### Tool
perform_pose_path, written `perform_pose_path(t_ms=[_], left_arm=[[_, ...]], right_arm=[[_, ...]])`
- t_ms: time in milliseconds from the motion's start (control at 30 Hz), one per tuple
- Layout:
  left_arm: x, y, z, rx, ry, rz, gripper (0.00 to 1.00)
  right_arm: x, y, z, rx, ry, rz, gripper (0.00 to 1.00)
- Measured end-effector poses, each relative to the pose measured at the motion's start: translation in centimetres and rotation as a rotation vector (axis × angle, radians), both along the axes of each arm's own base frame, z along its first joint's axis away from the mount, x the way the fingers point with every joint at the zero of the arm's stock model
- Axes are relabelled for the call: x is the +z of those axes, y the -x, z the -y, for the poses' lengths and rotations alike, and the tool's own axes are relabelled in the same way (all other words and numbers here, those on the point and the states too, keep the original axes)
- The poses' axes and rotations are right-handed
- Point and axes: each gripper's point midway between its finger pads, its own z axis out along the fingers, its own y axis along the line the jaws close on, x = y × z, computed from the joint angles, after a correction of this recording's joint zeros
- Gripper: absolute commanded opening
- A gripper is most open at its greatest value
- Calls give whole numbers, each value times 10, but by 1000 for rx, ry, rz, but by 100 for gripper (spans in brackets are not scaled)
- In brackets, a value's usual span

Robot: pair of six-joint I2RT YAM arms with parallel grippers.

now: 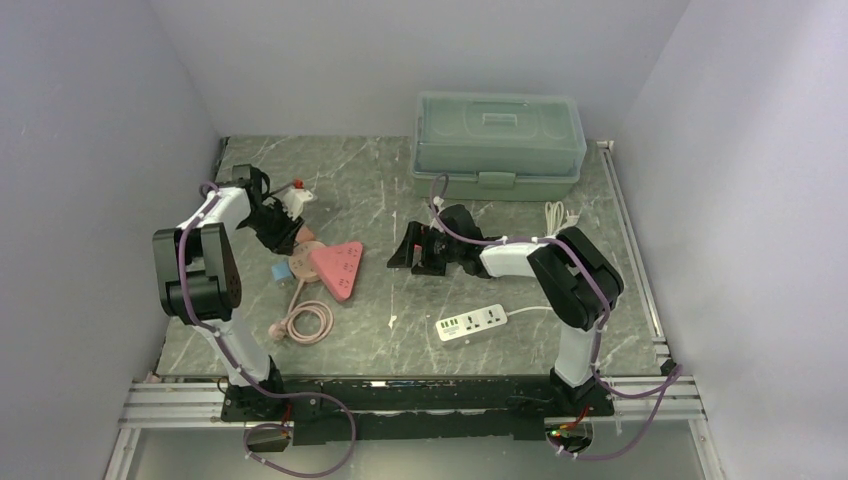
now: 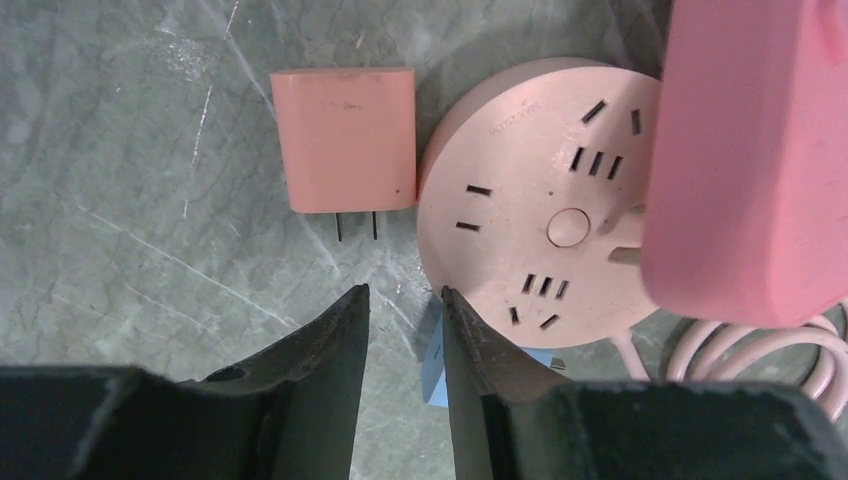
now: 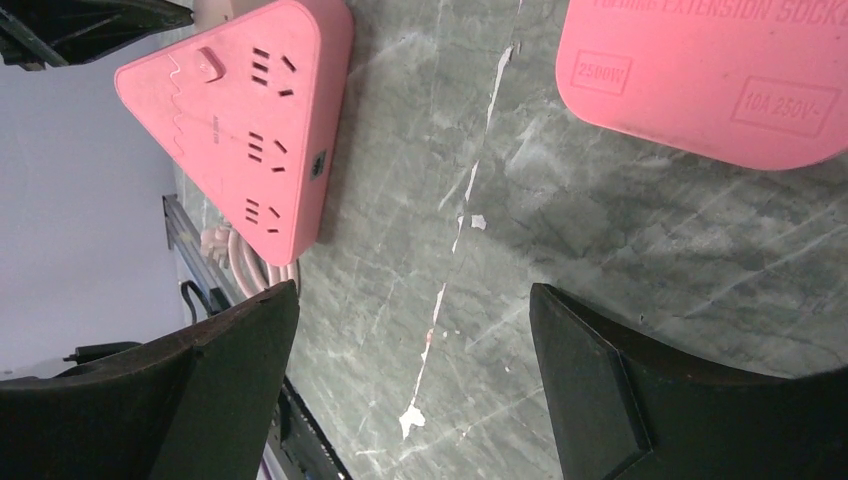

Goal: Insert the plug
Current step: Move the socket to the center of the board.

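Observation:
A pink plug (image 2: 343, 140) lies flat on the marble table, its two prongs pointing toward my left gripper (image 2: 405, 292). Just right of it sits a round pink socket (image 2: 545, 200), partly covered by a pink triangular power strip (image 2: 750, 150). The left jaws stand a little apart, just short of the plug, with nothing between them. In the top view the left gripper (image 1: 283, 232) hovers beside the plug (image 1: 305, 236). My right gripper (image 3: 410, 300) is wide open over bare table, right of the triangular strip (image 3: 245, 120).
A green lidded box (image 1: 498, 145) stands at the back. A white power strip (image 1: 472, 322) lies near the front right, and a coiled pink cable (image 1: 308, 322) at the front left. A small blue piece (image 2: 437, 365) lies under the round socket's edge. A pink labelled socket face (image 3: 700, 70) shows ahead of the right gripper.

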Motion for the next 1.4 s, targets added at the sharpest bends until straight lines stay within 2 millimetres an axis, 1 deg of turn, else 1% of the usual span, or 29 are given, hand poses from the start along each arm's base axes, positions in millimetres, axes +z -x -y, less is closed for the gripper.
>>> perform_pose_path(t_ms=[133,233,300,400,533,633,767,867,967,1133,1200,1267,1333,1400], left_arm=[[-4,0,2,-21,-3,10,38],[-3,-3,8,-42,-5,28,38],[-3,-4,17,-70,-7,47,38],[-3,-3,39,-129,6,67,38],[-2,-1,63,-187,30,81,38],[-3,3,74,-207,64,74,39],[-3,7,81,-218,106,68,39],[-2,13,89,-232,154,52,40],[-2,25,102,-257,205,21,40],[-6,55,125,-304,266,-66,42],[-7,63,128,-308,272,-95,45],[-7,67,127,-306,264,-113,49],[-8,68,121,-289,250,-123,50],[-6,66,107,-254,222,-128,52]], right_arm=[[0,0,0,0,-3,0,89],[0,0,0,-2,-7,1,89],[0,1,0,-4,-10,3,89],[-1,1,0,-7,-18,7,89],[0,4,2,-9,-25,13,90],[-1,7,4,-10,-24,13,90],[-1,7,5,-12,-29,16,90],[-1,7,5,-17,-29,20,90],[-1,6,7,-23,-26,24,90],[-1,7,6,-28,-32,24,90],[0,8,5,-25,-33,22,90],[0,9,3,-22,-34,23,90],[0,11,-2,-11,-34,26,90],[0,13,-10,6,-37,28,90]])
